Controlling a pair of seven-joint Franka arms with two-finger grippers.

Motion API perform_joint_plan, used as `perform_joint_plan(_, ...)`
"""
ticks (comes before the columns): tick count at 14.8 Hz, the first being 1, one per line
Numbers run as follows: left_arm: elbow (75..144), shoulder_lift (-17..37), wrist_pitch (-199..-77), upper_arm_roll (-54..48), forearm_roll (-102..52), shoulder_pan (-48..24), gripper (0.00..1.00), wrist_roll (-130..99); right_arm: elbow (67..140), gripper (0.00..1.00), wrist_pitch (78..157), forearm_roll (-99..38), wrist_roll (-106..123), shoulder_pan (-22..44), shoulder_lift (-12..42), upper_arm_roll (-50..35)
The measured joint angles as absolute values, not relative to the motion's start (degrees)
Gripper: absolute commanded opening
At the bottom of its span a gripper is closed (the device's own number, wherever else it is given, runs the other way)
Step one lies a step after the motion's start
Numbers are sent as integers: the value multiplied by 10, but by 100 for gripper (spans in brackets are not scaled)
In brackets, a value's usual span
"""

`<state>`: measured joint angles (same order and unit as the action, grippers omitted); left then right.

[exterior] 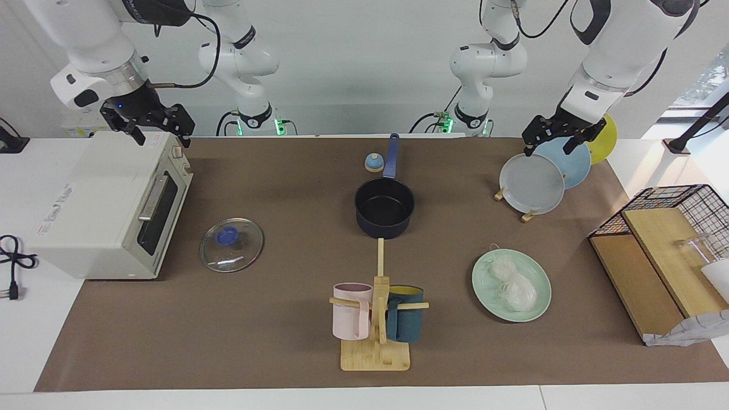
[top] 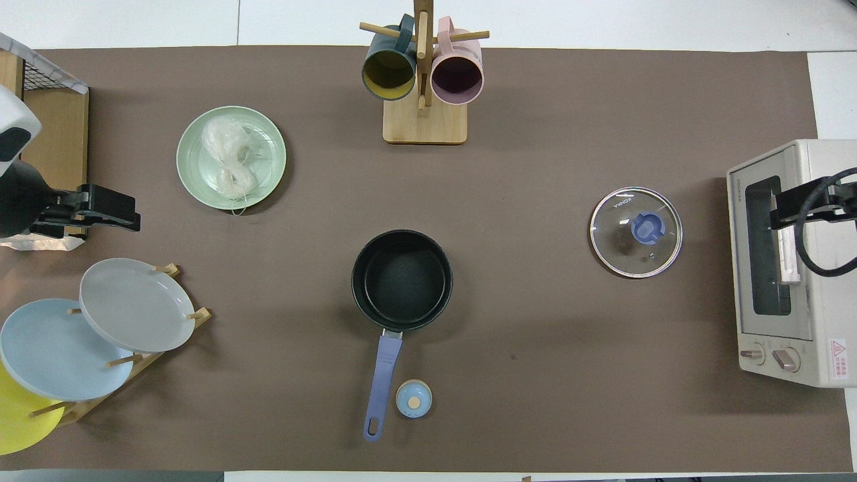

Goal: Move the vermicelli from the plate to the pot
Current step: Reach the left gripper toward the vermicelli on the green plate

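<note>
Nearest the robots: small blue lidded jar (top: 414, 398) just beside the handle of the navy pot (exterior: 385, 207), pot at mid-table with handle pointing at 6 o'clock in the overhead view, bowl bare inside. From the pot, left gripper (exterior: 557, 139) at about 9 o'clock, up near the plate rack (top: 127, 355) holding grey, light blue and yellow plates, fingers spread, nothing held. Right gripper (exterior: 152, 126) at about 3 o'clock, up over the white toaster oven (top: 790, 261), fingers likewise apart and bare. Glass lid (top: 636, 231) flat on the mat between pot and oven. Farther out, at about 10 o'clock: mint-green plate (top: 268, 144) carrying the vermicelli (top: 231, 157), two whitish clumps touching. Farthest, at 12 o'clock: wooden mug tree (top: 424, 120) with pink and teal mugs.
</note>
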<state>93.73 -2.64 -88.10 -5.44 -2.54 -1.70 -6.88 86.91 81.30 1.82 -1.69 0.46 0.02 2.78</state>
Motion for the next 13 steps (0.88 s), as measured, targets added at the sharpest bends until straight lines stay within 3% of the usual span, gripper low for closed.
perform_joint_plan(10, 937, -22, -915, -54, -26, -17, 100, -83, 869, 100, 818, 18, -17, 6, 0, 28)
perform_joint_plan(13, 937, 29, -963, -55, -27, -18, 100, -86, 869, 100, 818, 18, -17, 6, 0, 28)
